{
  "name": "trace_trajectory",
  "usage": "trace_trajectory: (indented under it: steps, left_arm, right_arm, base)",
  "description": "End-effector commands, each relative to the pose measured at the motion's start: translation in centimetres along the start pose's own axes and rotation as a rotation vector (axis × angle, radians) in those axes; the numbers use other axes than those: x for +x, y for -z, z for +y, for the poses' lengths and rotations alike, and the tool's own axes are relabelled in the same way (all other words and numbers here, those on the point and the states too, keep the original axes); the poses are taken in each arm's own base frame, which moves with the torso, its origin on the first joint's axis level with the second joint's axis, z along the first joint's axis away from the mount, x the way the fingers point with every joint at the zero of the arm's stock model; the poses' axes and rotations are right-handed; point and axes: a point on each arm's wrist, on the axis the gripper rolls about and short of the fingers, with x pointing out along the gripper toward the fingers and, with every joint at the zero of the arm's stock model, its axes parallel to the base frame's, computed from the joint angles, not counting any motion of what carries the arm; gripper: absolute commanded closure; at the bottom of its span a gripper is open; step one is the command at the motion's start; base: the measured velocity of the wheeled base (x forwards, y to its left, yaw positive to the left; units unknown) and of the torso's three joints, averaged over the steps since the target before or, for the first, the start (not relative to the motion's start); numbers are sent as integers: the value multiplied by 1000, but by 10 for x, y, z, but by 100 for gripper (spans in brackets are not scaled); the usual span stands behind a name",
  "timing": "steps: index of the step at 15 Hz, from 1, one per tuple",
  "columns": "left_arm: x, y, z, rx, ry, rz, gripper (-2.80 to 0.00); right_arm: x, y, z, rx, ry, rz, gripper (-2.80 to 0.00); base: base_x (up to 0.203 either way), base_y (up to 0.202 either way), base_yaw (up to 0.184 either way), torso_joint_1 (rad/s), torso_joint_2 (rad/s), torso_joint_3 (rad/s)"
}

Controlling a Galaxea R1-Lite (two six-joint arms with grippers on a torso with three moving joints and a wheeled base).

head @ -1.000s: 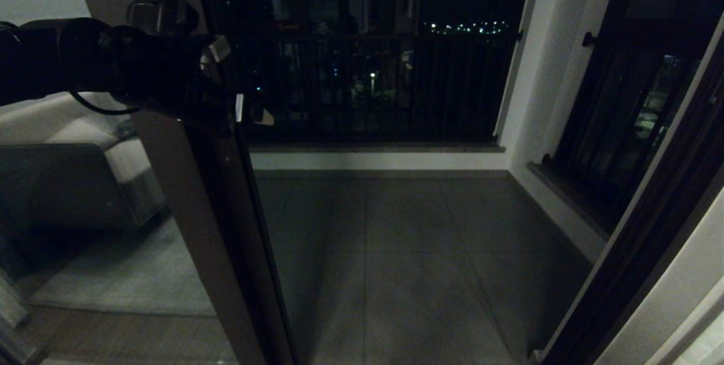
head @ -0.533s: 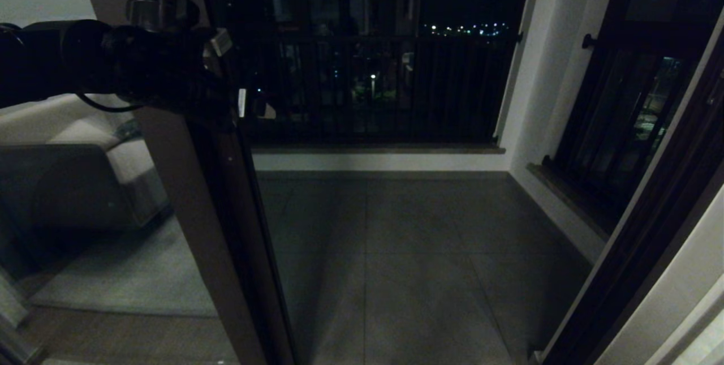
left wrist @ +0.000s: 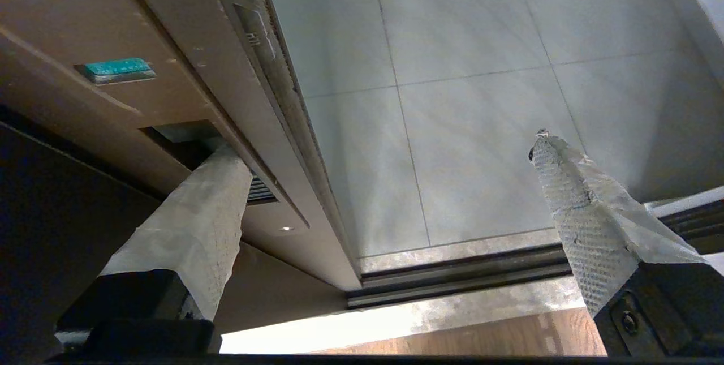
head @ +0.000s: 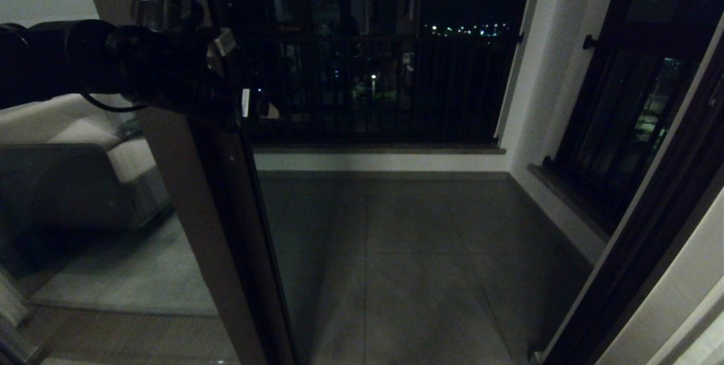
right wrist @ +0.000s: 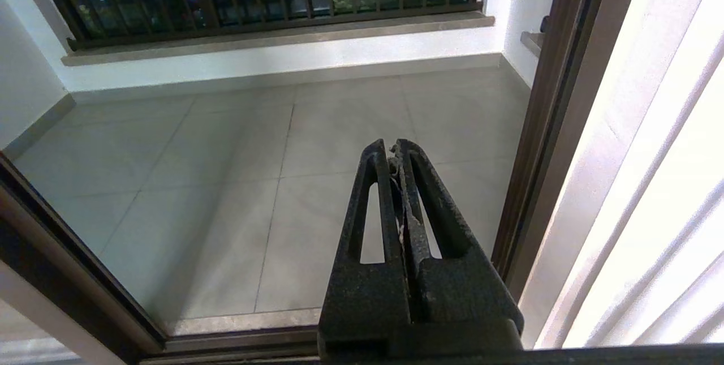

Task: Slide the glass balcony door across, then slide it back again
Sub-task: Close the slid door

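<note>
The glass balcony door (head: 251, 229) stands at the left of the opening, its dark brown stile running down to the floor. My left gripper (head: 249, 106) is open at the stile's edge at about chest height. In the left wrist view the door (left wrist: 237, 99) fills the upper left. One of the fingers (left wrist: 198, 212) is tucked into the recessed handle (left wrist: 181, 133); the other hangs free over the balcony tiles, and the left gripper (left wrist: 384, 144) straddles the stile's edge. My right gripper (right wrist: 391, 147) is shut and empty, held low near the right door frame, out of the head view.
A brown post (head: 181, 201) beside the door fronts glass showing a sofa (head: 68, 178). Beyond lie the tiled balcony floor (head: 407, 252), a dark railing (head: 373, 87) and a barred window (head: 622, 121). The right door frame (head: 645, 252) and floor track (left wrist: 464, 274) bound the opening.
The left gripper and the door's stile have shifted slightly to the right. Nothing else has moved.
</note>
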Motion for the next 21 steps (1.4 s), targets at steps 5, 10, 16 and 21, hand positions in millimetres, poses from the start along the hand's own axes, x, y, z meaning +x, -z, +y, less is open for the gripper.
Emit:
trace_trajectory:
  steps: [5, 10, 16, 21]
  left_arm:
    - [1, 0, -10, 12, 28, 3, -280]
    - [1, 0, -16, 17, 42, 1, -280]
    - [1, 1, -23, 24, 56, 5, -280]
    - [8, 1, -35, 36, 39, -19, -280]
  right_arm:
    - [0, 0, 0, 0, 0, 0, 0]
    - [0, 0, 0, 0, 0, 0, 0]
    - [0, 0, 0, 0, 0, 0, 0]
    - [0, 0, 0, 0, 0, 0, 0]
  base:
    - [0, 0, 0, 0, 0, 0]
    - [0, 0, 0, 0, 0, 0]
    - [0, 0, 0, 0, 0, 0]
    - [0, 0, 0, 0, 0, 0]
